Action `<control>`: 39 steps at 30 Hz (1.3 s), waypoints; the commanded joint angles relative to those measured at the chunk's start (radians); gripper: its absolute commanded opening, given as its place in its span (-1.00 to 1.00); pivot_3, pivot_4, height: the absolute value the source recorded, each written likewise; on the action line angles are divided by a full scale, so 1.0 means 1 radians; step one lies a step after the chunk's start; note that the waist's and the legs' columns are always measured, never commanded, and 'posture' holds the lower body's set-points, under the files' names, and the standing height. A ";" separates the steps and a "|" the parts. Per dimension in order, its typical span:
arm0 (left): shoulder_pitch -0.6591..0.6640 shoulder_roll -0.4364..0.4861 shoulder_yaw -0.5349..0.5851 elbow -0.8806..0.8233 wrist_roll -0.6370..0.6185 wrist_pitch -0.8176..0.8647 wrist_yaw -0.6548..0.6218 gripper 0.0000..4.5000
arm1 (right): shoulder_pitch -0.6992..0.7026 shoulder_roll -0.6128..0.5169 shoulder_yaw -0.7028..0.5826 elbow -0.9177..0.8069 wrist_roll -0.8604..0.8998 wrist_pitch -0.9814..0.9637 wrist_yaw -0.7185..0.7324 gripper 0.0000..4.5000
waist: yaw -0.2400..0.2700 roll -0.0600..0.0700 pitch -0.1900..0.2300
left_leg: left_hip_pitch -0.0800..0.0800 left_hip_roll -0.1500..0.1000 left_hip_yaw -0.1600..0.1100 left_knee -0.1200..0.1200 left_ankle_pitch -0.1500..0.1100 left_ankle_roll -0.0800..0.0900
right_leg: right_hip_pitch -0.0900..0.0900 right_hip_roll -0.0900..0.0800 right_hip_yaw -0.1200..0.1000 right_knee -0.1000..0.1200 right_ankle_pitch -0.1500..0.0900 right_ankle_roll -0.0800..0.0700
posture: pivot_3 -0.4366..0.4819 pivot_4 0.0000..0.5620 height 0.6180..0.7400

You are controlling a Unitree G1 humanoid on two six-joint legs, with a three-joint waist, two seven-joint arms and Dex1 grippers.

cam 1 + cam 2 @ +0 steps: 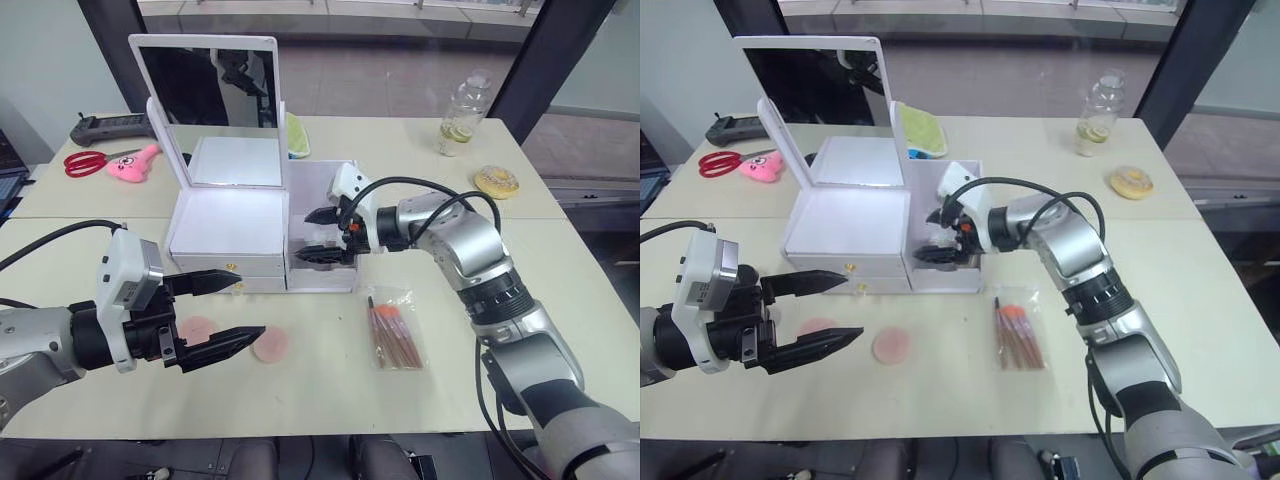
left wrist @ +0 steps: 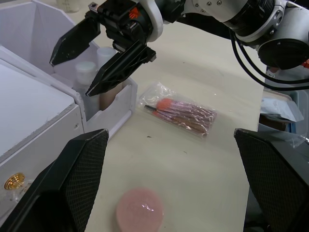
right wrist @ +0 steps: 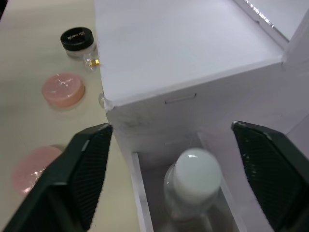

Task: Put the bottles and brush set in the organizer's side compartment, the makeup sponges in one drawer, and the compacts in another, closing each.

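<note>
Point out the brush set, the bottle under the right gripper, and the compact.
brush set (image 1: pixel 394 331): left eye view, middle of sleeve.
bottle (image 3: pixel 197 175): right wrist view, white cap.
compact (image 3: pixel 77 38): right wrist view, black lid.

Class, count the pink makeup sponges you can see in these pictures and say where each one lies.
2. Both lie flat on the table in front of the organizer: one sponge between the left gripper's open fingers, the other sponge just beyond its fingertips. More could be hidden.

Head stereo looking down, wrist cameras close, sharing organizer (image 1: pixel 232 236)
</note>
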 commanded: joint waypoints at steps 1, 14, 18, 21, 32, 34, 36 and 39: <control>-0.007 0.011 0.031 -0.007 -0.011 -0.005 -0.001 1.00 | -0.045 -0.017 -0.061 -0.082 0.042 0.029 0.012 0.99 | 0.000 0.000 0.000 | 0.000 0.000 0.000 0.000 0.000 0.000 | 0.000 0.000 0.000 0.000 0.000 0.000 | -0.05 -0.47 1.00; 0.133 0.008 0.238 0.202 0.199 -0.032 -0.164 1.00 | 0.057 -0.273 -0.374 -0.307 0.246 0.282 -0.017 0.99 | 0.004 0.000 0.001 | 0.000 0.000 0.000 -0.001 0.000 0.000 | -0.002 0.000 0.000 0.000 -0.001 -0.002 | -0.05 -0.47 1.00; 0.195 0.010 0.352 0.341 0.293 -0.055 -0.268 1.00 | 0.266 -0.409 -0.555 -0.315 0.304 0.249 0.044 0.99 | 0.007 0.000 0.001 | -0.001 0.000 0.001 -0.001 0.000 0.000 | -0.003 -0.001 0.000 0.000 -0.002 -0.003 | -0.05 -0.47 1.00; 0.287 -0.018 0.399 0.487 0.402 -0.120 -0.361 1.00 | 0.470 -0.493 -0.681 -0.346 0.314 0.210 0.085 0.99 | 0.005 0.000 0.001 | -0.001 0.000 0.004 -0.002 0.000 0.000 | -0.004 -0.002 0.001 -0.001 -0.002 -0.003 | -0.05 -0.47 1.00; 0.248 0.063 0.465 1.408 0.677 -0.571 -0.428 1.00 | 1.166 -0.431 -1.170 -0.210 0.263 -0.037 0.129 0.99 | 0.004 -0.003 -0.001 | -0.001 0.001 0.006 -0.003 -0.001 -0.001 | -0.012 -0.002 0.002 -0.001 -0.006 -0.008 | -0.05 -0.47 1.00; 0.187 0.093 0.472 1.516 0.672 -0.607 -0.416 1.00 | 1.231 -0.410 -1.211 -0.131 0.236 -0.129 0.127 0.99 | 0.006 -0.006 -0.002 | -0.001 0.001 0.008 -0.002 -0.004 -0.006 | -0.012 -0.004 0.002 -0.002 -0.008 -0.012 | -0.05 -0.47 1.00; 0.147 0.116 0.456 1.593 0.681 -0.643 -0.422 1.00 | 1.263 -0.391 -1.236 -0.091 0.242 -0.177 0.124 0.99 | 0.005 -0.010 -0.005 | -0.001 0.001 0.008 -0.002 -0.005 -0.007 | -0.012 -0.004 0.001 -0.001 -0.009 -0.010 | -0.05 -0.47 1.00; 0.106 0.139 0.425 1.666 0.693 -0.682 -0.441 1.00 | 1.285 -0.375 -1.231 -0.104 0.269 -0.201 0.118 0.99 | -0.003 -0.010 -0.006 | 0.000 0.002 0.009 -0.002 -0.005 -0.008 | -0.010 -0.004 0.001 -0.001 -0.009 -0.010 | -0.05 -0.47 1.00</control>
